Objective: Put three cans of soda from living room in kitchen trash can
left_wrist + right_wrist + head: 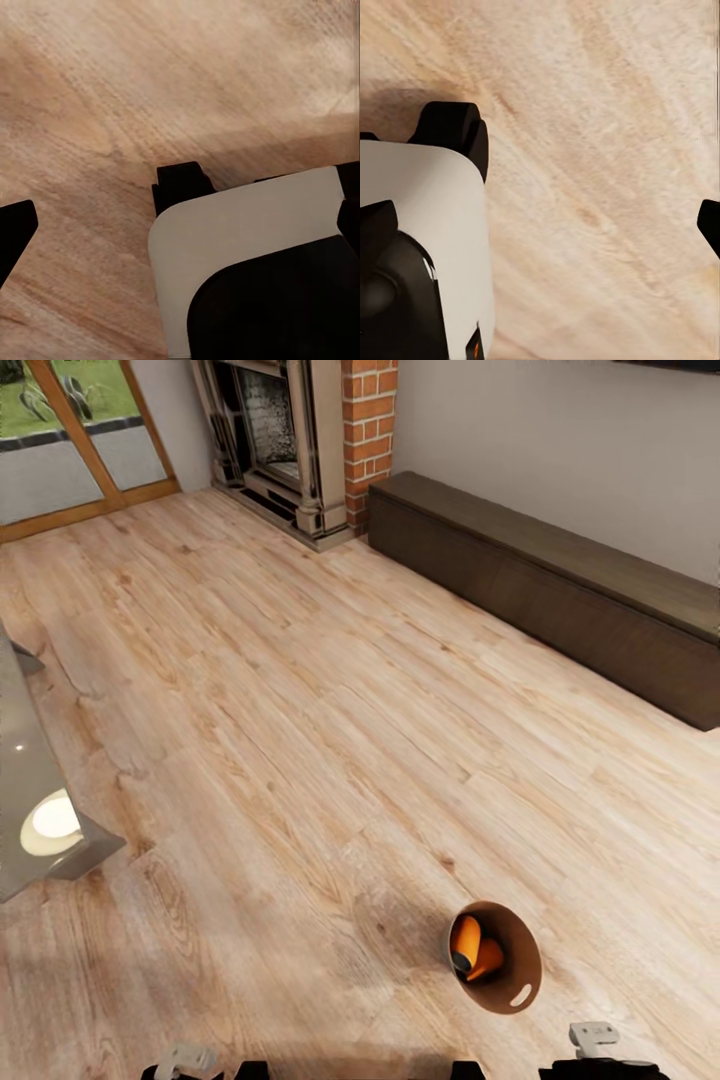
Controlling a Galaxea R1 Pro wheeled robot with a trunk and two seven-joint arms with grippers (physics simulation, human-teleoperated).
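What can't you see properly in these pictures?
- How many soda cans: head view shows orange inside the trash can, but its wall hides part of the inside, so no sure count.
- Glass table: head view, cut off by the left edge.
- Dark low cabinet: head view, cut off by the right edge.
- Fireplace: head view, top cut off.

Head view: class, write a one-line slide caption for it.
Bin holding orange soda cans stands on the wood floor across the room from a brick fireplace.
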